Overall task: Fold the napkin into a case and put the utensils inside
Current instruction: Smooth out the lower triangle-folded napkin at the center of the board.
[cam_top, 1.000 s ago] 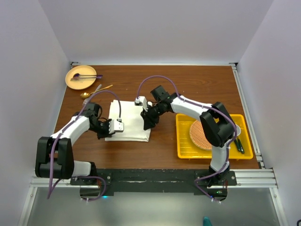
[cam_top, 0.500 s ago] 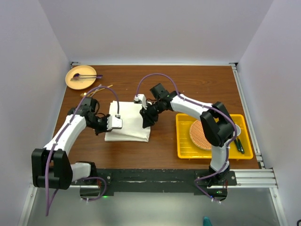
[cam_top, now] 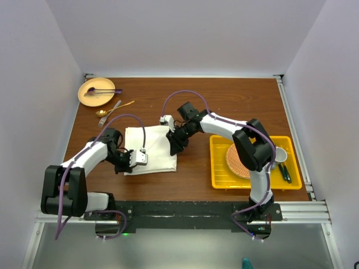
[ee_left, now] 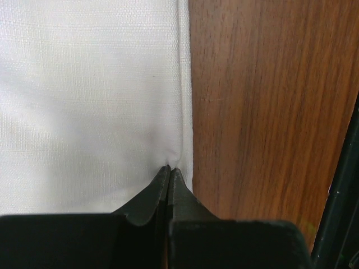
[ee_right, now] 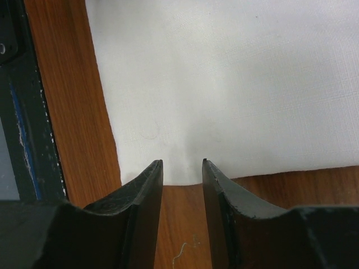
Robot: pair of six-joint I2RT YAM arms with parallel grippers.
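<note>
Napkin (cam_top: 151, 150) lies flat on the worktop (cam_top: 224, 101), left of the middle, as a cream-white rectangle between our two hands. At its near-left corner our left hand (cam_top: 128, 162) comes in low from the left. In its wrist view the fingertips (ee_left: 162, 182) are pressed together with no gap, right at the hemmed edge, and the cloth puckers slightly where they meet it, so we read this as a pinch on the napkin's edge.

To the right, at about the same depth, stands a yellow tray (cam_top: 220, 178). It holds a round orange mat (cam_top: 238, 159), a white cup (cam_top: 279, 154) and green-handled utensils (cam_top: 286, 172) along its right side.

A little farther back, our right hand (cam_top: 171, 145) sits at the napkin's right edge. Its wrist view shows the two fingers (ee_right: 147, 185) a narrow way apart, straddling the edge close to a corner. The cloth lies flat beneath the gap and is not clamped.

Beyond the napkin's far-left corner, apart from it, a gold spoon (cam_top: 102, 112) rests on the bare wood, with a second slim piece (cam_top: 115, 106) just beside it. We cannot tell whether the two touch.

In the far-left corner sits a tan plate (cam_top: 92, 96) with a purple utensil (cam_top: 102, 89) on it.
</note>
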